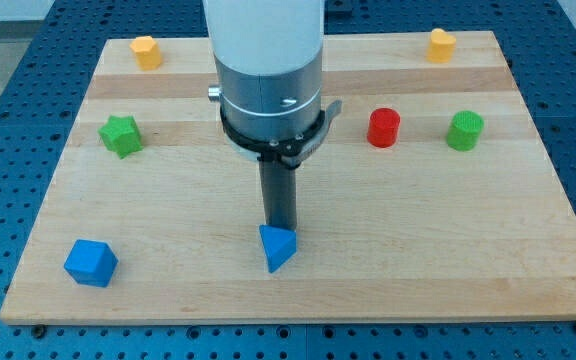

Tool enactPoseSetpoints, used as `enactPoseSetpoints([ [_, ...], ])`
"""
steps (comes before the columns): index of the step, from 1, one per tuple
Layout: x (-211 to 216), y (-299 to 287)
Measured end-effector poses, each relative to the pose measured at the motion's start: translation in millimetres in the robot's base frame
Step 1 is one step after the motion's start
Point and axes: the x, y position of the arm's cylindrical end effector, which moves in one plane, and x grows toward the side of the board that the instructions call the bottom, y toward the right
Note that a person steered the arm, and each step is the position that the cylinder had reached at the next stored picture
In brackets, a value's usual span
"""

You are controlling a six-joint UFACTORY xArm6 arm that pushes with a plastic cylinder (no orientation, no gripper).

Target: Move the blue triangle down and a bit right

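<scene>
The blue triangle (277, 248) lies on the wooden board (168, 230), near the view's bottom, just left of centre. My tip (279, 226) stands right at the triangle's top edge, touching or almost touching it. The rod rises straight up from there to the arm's white and grey body (269, 70), which hides the board's top middle.
A blue cube (91, 263) sits at the bottom left. A green star (120, 135) is at the left. A red cylinder (384, 128) and a green cylinder (464, 131) are at the right. Yellow blocks sit at the top left (146, 51) and top right (441, 45).
</scene>
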Motion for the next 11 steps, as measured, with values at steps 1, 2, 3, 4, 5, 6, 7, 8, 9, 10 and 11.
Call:
enactPoseSetpoints([
  [1, 5.8, 0.0],
  [2, 5.8, 0.1],
  [3, 5.8, 0.1],
  [4, -2.6, 0.1],
  [5, -4.6, -26.1],
  [6, -4.6, -66.2],
  [7, 7.2, -86.8],
  [8, 31.1, -86.2],
  [9, 36.2, -85.4],
  [10, 36.2, -71.2],
  [11, 36.3, -48.1],
])
